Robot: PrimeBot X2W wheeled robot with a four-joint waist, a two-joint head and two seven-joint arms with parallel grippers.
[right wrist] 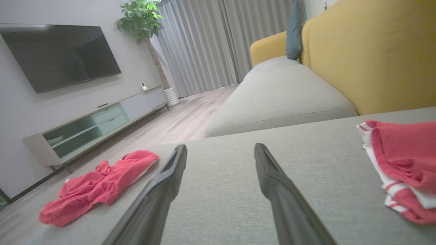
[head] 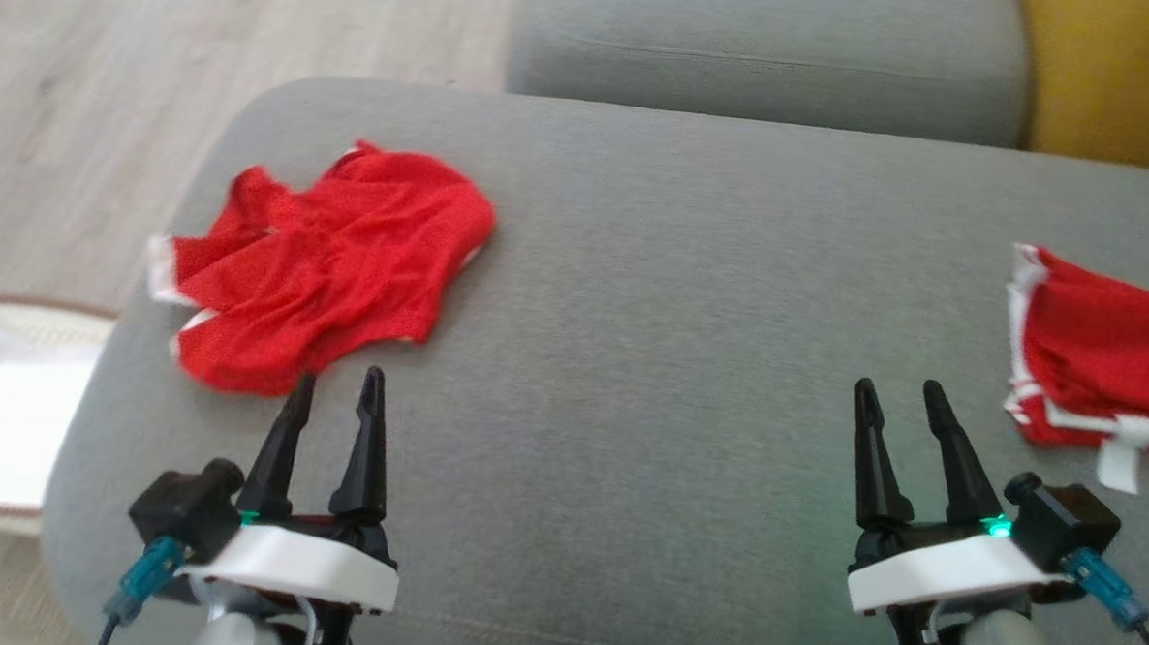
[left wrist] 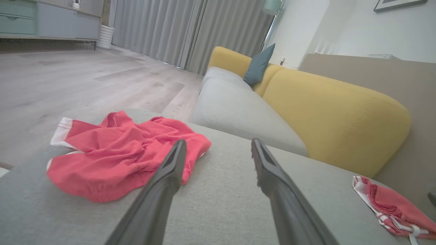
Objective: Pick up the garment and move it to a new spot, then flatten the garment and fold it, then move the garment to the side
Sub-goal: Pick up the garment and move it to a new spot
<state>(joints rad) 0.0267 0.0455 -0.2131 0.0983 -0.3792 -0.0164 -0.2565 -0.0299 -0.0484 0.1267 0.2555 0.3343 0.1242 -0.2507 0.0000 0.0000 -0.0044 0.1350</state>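
my left claw [head: 339, 378] hangs released, its two dark fingers spread with nothing between them. my right claw [head: 898, 385] is the same, spread and empty.

the crumpled red mesh garment with white trim [head: 325, 263] lies on the left part of the broad grey fabric sofa cushion [head: 651, 345]. it is straight ahead of my left claw and a little to its left. the tip of that claw's outer finger sits at the cloth's near hem (touching or just above it, i cannot tell). the garment's long axis runs slantwise, from the near left by the cushion's edge to the far right. it is well apart from my right claw, with bare cushion between, so i judge the left arm the nearer one, and the pick-up a short reach forward and down.

just to the right of my right claw lies a second red garment with white stripes [head: 1096, 365], gathered more compactly at the cushion's right side.

counted: two red garments, two claws, one more grey seat cushion [head: 761, 50] behind, and one white container with a brown rim [head: 8, 404] on the floor at the left.
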